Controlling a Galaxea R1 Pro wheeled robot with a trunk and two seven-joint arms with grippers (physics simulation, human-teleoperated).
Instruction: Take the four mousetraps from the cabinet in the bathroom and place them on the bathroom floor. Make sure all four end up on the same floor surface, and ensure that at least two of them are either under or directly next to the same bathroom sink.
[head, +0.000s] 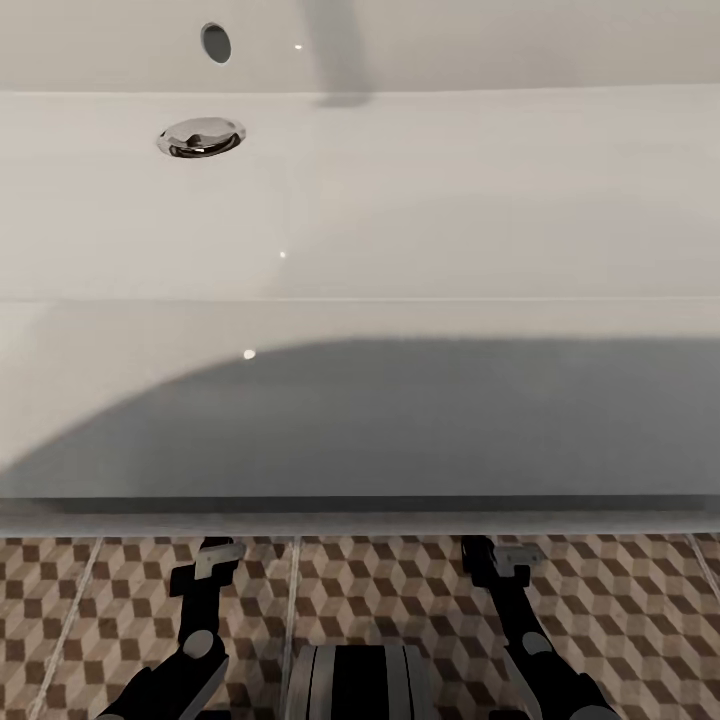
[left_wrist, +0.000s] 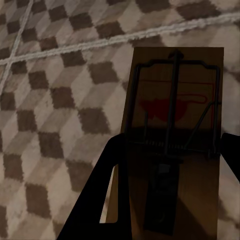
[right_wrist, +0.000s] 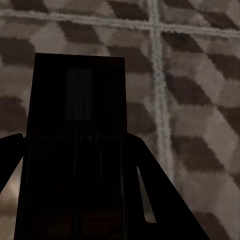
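I am seeing my left tool (left_wrist: 170, 165) gripping a flat brown wooden mousetrap (left_wrist: 175, 125) with a wire spring bar and red mark, its dark fingers (left_wrist: 107, 180) pressing both long edges. My right tool (right_wrist: 80, 165) is clamping a second, shadowed dark mousetrap (right_wrist: 80, 95). Both are hanging over the brown-and-beige cube-patterned floor tiles (head: 620, 620), just before the wide white rectangular basin (head: 400, 230).

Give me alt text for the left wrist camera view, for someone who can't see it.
A mousetrap, a flat brown slab with a wire spring bar and a red mark on its face, is held between the left gripper's dark fingers. Behind it lies the bathroom floor, brown-and-beige cube-pattern tiles crossed by pale grout lines.
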